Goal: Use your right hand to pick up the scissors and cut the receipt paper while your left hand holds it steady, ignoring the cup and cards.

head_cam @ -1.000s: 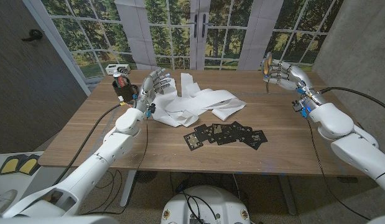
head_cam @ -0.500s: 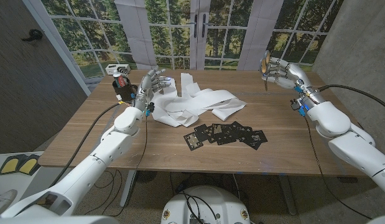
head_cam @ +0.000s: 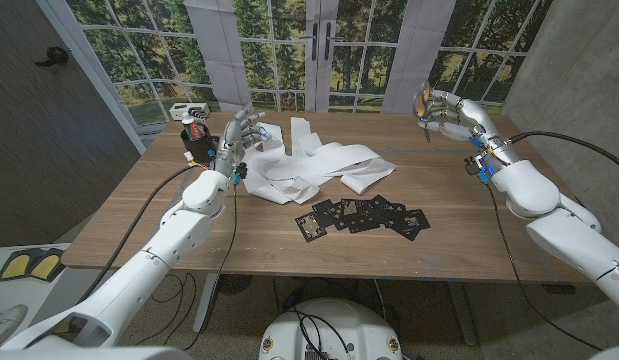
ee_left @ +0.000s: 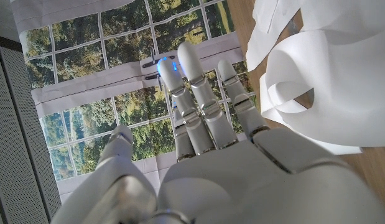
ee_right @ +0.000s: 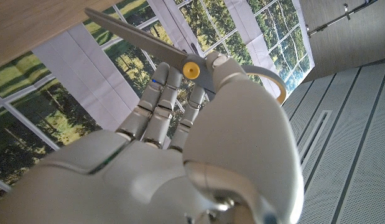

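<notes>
The white receipt paper lies in a loose crumpled pile at the back middle of the table; its curled end shows in the left wrist view. My left hand is raised at the pile's left end with its fingers stretched out and close together, holding nothing. My right hand is up in the air at the far right, away from the paper, and grips the scissors. In the right wrist view the scissors, with grey blades and a yellow pivot, stick out past the fingers of that hand.
A black cup with a red mark stands just left of my left hand. Several black cards lie spread in front of the paper. A small white device sits at the table's back left corner. Bare wood shows at the front.
My right hand has risen a little and drifted slightly left with the scissors. My left hand has shifted slightly toward the cup. The paper has not moved.
</notes>
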You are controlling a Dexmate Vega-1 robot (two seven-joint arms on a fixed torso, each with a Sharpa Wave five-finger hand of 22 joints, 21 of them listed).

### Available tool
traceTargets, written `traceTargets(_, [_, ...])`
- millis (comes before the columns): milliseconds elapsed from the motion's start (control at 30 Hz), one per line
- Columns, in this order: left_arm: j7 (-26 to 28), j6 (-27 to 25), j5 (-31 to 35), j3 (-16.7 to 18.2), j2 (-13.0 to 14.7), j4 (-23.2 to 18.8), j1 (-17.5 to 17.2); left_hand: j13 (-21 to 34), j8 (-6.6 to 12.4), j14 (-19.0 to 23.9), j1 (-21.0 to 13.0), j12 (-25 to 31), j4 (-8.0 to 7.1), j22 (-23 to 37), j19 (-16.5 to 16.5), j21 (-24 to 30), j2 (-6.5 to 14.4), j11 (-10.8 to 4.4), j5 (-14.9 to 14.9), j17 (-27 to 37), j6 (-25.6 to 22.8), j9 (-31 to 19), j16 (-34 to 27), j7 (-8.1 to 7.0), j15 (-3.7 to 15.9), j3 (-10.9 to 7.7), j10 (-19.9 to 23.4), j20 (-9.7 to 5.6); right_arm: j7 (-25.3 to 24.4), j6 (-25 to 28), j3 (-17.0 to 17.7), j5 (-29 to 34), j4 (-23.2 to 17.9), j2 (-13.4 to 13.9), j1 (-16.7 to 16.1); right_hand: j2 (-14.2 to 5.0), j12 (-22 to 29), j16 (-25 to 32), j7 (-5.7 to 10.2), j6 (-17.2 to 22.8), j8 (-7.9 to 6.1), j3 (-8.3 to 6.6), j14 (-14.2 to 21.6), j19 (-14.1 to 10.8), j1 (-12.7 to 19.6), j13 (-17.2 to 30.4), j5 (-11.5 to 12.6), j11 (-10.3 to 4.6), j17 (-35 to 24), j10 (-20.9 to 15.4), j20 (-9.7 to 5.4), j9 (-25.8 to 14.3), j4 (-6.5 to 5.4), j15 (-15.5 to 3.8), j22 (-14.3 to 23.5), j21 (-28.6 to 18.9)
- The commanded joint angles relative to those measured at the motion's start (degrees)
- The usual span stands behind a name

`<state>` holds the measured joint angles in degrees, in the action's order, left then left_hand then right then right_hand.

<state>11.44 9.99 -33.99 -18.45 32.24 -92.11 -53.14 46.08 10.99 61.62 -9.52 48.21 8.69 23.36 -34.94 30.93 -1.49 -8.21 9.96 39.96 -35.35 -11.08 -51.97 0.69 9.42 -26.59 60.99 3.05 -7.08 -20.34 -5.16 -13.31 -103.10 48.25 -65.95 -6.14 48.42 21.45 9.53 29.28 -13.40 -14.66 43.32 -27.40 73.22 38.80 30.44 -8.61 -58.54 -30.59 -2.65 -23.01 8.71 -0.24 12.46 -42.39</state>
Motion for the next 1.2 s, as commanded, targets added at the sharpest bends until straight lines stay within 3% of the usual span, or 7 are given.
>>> traceTargets(33, [0.2, -0.6, -0.3, 0.3, 0.4, -1.5, -0.3, 4.9, -0.03, 1.6, 0.1, 3.7, -0.33, 1.5, -3.0, 2.2, -1.2, -0.74, 0.2, 3.6, -1.3, -0.3, -3.3, -0.15, 0.96, 0.15, 0.9, -1.02, -0.7, -0.1, -0.5, 2.4, 0.3, 0.3, 1.0, -1.75, 0.2, -0.2, 0.08, 0.7, 0.32, -0.85, 4.9, 0.1, 1.3, 6.2, 0.5, -2.45, -0.3, -2.6, -2.85, -0.2, -0.11, -13.42, 0.0, -0.5])
traceTargets(300, [-6.2, -3.8, -2.0, -0.7, 3.7, -2.0, 1.6, 9.3, -0.42, 0.7, -5.2, 7.1, 1.67, 2.6, -3.4, 3.4, -3.4, -1.28, 0.1, 6.9, -1.0, -0.2, -6.5, -0.19, 1.30, -0.50, 0.4, -1.31, -0.9, -0.3, -0.3, 3.0, 0.0, 0.4, 1.3, -1.73, 0.2, -0.5, 0.14, 1.0, 0.46, -0.85, 5.0, 0.3, 1.2, 6.1, 0.5, -2.45, -0.6, -2.7, -2.85, -0.3, -0.11, -13.42, -0.1, -0.9])
traceTargets(433, [-7.6, -4.7, -1.1, -1.5, 5.1, -2.4, 2.2, 7.4, -0.83, -1.4, -8.4, 5.9, 1.90, 2.5, -1.2, 2.6, -4.6, -1.92, 0.1, 6.0, 0.8, -0.2, -6.0, -0.86, 1.67, -0.64, -0.8, -0.52, -0.9, -0.3, -0.6, 3.8, 0.1, 0.6, 1.9, -1.74, 0.2, -0.6, 0.23, 1.0, 0.53, -0.87, 5.1, 0.4, 1.2, 6.0, 0.5, -2.45, -0.7, -2.6, -2.84, -0.4, -0.12, -13.42, -0.2, -1.1])
traceTargets(600, [-9.4, -4.3, -3.5, -1.0, 4.5, -2.1, 2.1, 6.6, -0.48, -1.4, -11.0, 5.8, 1.86, 2.4, -1.0, 2.6, -6.0, -2.57, 0.1, 5.0, 0.5, -0.2, -6.2, -0.89, 1.88, -0.29, -0.9, -0.38, -1.8, -0.4, -0.9, 5.5, 0.2, 0.4, 2.3, -1.73, 0.1, -0.8, 0.19, 1.2, 0.60, -0.88, 5.1, 0.5, 1.3, 6.0, 0.5, -2.42, -0.9, -2.5, -2.87, -0.5, -0.10, -13.42, -0.2, -1.4])
traceTargets(733, [-10.7, -4.5, -4.8, -0.9, 4.7, -2.0, 2.2, 6.2, 0.10, 0.2, -14.0, 6.9, 1.79, 2.4, -2.2, 3.3, -6.9, -3.11, 0.1, 4.7, -1.4, -0.3, -7.4, -0.85, 1.99, 0.13, 1.1, -1.44, -1.9, -0.5, -1.3, 6.4, 0.5, 0.4, 2.7, -1.72, 0.2, -0.9, 0.23, 1.3, 0.68, -0.89, 5.2, 0.7, 1.3, 5.9, 0.5, -2.46, -1.0, -2.5, -2.89, -0.5, -0.09, -13.43, -0.3, -1.6])
traceTargets(1000, [-12.5, -6.3, -3.4, -1.8, 7.3, -3.7, 3.1, 18.8, -0.15, 2.9, -19.4, 17.2, 0.78, 3.4, -5.8, 6.0, -8.1, -3.83, 0.1, 9.2, -3.3, -0.6, -15.2, -0.80, 2.29, 4.37, 4.1, -3.21, -2.0, -0.8, -2.4, 7.5, 1.6, 0.2, 4.0, -1.71, 0.2, -1.2, 0.32, 1.4, 0.86, -0.91, 5.3, 0.8, 1.3, 5.9, 0.5, -2.51, -1.3, -2.5, -2.91, -0.7, -0.06, -13.43, -0.3, -2.1])
traceTargets(1200, [-14.4, -6.6, -4.0, -2.1, 7.9, -4.2, 3.4, 21.3, -0.51, 3.0, -20.5, 18.6, 0.68, 4.2, -7.2, 7.4, -8.3, -3.97, 0.2, 12.0, -2.3, -0.8, -18.2, -0.89, 2.37, 5.73, 3.0, -4.08, -2.2, -1.1, -2.7, 7.9, 2.1, 0.0, 4.3, -1.72, 0.2, -1.4, 0.27, 1.5, 0.92, -0.92, 5.4, 1.0, 1.3, 5.8, 0.5, -2.52, -1.5, -2.5, -2.91, -0.7, -0.07, -13.43, -0.4, -2.4])
